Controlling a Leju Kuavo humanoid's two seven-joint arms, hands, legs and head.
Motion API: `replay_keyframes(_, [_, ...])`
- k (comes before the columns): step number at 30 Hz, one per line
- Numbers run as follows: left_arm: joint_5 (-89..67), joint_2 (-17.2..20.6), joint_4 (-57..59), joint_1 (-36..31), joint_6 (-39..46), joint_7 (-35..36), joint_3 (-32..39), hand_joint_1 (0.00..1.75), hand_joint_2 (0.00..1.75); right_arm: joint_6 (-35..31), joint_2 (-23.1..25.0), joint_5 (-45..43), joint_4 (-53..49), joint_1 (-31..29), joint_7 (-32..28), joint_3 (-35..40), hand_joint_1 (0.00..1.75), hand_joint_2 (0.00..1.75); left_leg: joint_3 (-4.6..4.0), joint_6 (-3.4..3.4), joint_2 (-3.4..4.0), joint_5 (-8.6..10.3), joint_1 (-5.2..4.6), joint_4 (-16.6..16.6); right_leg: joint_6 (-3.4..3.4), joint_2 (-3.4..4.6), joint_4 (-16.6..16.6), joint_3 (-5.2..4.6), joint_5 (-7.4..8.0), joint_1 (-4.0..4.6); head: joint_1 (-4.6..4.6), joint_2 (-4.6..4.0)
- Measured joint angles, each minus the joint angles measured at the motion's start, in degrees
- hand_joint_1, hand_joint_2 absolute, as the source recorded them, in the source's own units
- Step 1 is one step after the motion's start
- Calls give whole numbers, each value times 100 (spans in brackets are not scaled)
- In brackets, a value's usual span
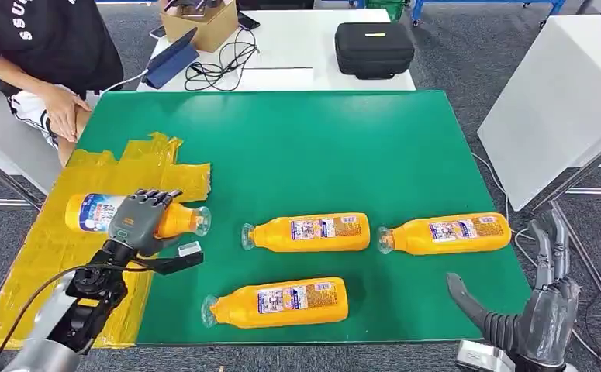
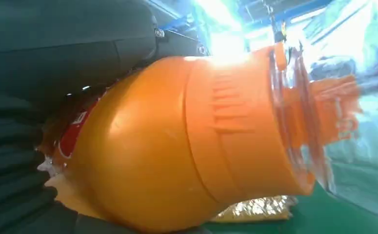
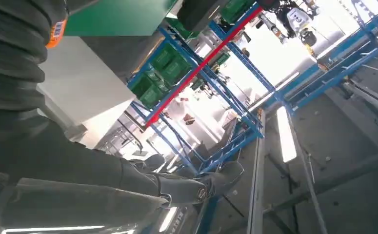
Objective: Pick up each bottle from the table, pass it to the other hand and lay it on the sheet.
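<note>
Three orange bottles lie on their sides across the green surface [image 1: 320, 147], a fourth gripped by the left hand [image 1: 138, 221], whose dark fingers [image 1: 153, 198] curl over the held bottle [image 1: 99, 213] near its neck. That bottle is held in the air over the crumpled yellow sheet [image 1: 56, 256] at the surface's left edge, its clear cap [image 1: 202, 221] pointing toward the middle of the green surface and its blue-and-white label end toward the outer edge. In the left wrist view the same bottle's orange shoulder and ribbed neck sit close against the hand, with a bit of yellow sheet beneath. Three more bottles are off the sheet: a middle bottle [image 1: 309, 232] and a right bottle [image 1: 446, 234] lie end to end in a row, caps to the left, and a near bottle [image 1: 278, 302] lies closer to the robot, also cap left, well apart from the sheet. The right hand [image 1: 541, 310] hangs past the surface's near right corner, fingers spread and straight, thumb out, holding nothing. A seated person [image 1: 49, 54] is at the far left, one hand resting on a knee. Behind the green surface a white table [image 1: 297, 46] carries a black case [image 1: 374, 48], a cardboard box [image 1: 200, 23] and tangled cables [image 1: 219, 66]
</note>
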Motion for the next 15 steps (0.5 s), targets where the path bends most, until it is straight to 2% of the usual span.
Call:
replay_keyframes(7, [20, -148, 159, -3, -55, 24, -4, 175, 175, 37, 39, -20, 39, -58, 0, -39, 0, 175, 0, 0, -1, 0, 0, 1, 0, 0, 0, 0, 0, 0, 0, 0])
replay_keyframes(8, [20, -168, 173, -3, -55, 24, -4, 162, 175, 37, 44, -17, 39, -62, 0, -39, 0, 175, 0, 0, -1, 0, 0, 1, 0, 0, 0, -1, 0, 0, 0, 0])
replay_keyframes(9, [20, -184, 188, -3, -55, 24, -4, 65, 175, 37, 50, -20, 42, -64, 0, -39, 0, 175, 0, 0, -1, 0, 0, 1, 0, 0, 0, -1, 0, 0, 0, 0])
replay_keyframes(10, [24, -203, 203, -3, -50, 24, -4, 17, 175, 37, 57, -20, 42, -64, 0, -39, 0, 175, 0, 0, -1, 0, 0, 1, 0, 0, 0, -1, 0, 0, 0, 0])
replay_keyframes(11, [39, -225, 221, -3, -50, 22, 2, 3, 175, 26, 63, -17, 42, -64, -2, -39, 0, 175, 0, 0, -1, 0, 0, 0, 0, 0, 0, -1, 0, 0, -2, 0])
replay_keyframes(12, [48, -242, 240, -3, -48, 22, 15, 0, 175, 11, 72, -11, 44, -64, -9, -39, 0, 175, -1, 0, -1, 0, 0, 0, 0, 0, 0, -1, 0, 0, -2, 0])
replay_keyframes(15, [48, -295, 308, 4, -19, 22, 39, 0, 175, -35, 105, 41, 42, -59, -22, -37, 0, 175, 0, 0, -1, 0, 0, 0, 0, 0, 0, -1, 0, 1, 0, 0])
